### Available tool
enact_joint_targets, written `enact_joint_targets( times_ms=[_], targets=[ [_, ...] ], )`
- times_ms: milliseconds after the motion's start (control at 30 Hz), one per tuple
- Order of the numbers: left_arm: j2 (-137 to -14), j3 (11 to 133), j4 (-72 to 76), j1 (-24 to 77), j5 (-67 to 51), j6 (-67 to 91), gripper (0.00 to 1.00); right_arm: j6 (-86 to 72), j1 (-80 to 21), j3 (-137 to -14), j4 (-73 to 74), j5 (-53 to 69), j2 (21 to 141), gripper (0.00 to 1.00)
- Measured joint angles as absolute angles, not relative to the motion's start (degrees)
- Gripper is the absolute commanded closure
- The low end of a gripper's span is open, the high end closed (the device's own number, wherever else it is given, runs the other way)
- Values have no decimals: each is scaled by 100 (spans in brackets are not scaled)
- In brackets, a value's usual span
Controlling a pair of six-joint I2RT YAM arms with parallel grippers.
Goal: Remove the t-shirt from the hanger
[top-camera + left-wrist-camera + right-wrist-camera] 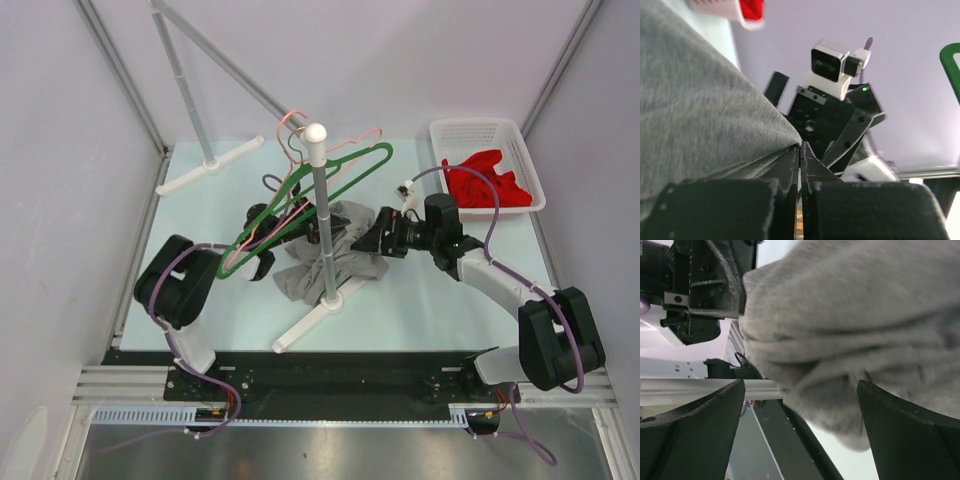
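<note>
**Snag and slip risk: shirt bunched at rack pole**

Top view: grey t-shirt [345, 262] hanging from left gripper against rack pole [322, 215], betw. both arms. Green hanger [335, 180] above it; can't tell if still threaded in shirt. A pull sideways could wrap cloth on pole, tip rack.

L wrist view: left gripper [800, 152] jaws together, pinching thin edge of shirt by the look. Shallow bite, prob. slips under load.

R wrist view: right gripper [801, 385] jaws wide apart, shirt betw. them, nothing held. One-sided pull may drag hanger along.
</note>
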State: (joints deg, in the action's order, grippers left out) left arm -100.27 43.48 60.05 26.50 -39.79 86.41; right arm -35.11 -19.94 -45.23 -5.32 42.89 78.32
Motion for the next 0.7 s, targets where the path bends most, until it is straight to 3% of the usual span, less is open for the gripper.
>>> enact_joint_targets(
  times_ms=[200,500,600,700],
  targets=[
    [-10403,3988,6871,3030,-3966,10171,100,-3205,-2392,-4195,-860,3760,7800,0],
    [-10263,3824,7070,3157,-3894,10503,100,-2978,-2639,-3970,-1365,2873,7754,1],
    [-10224,3817,7094,3133,-3835,10512,100,-2895,-2808,-3938,-1625,2543,7754,4],
    [-10219,3795,7137,3129,-3800,10560,100,-2779,-3037,-3822,-2025,2163,7754,13]
  ],
)
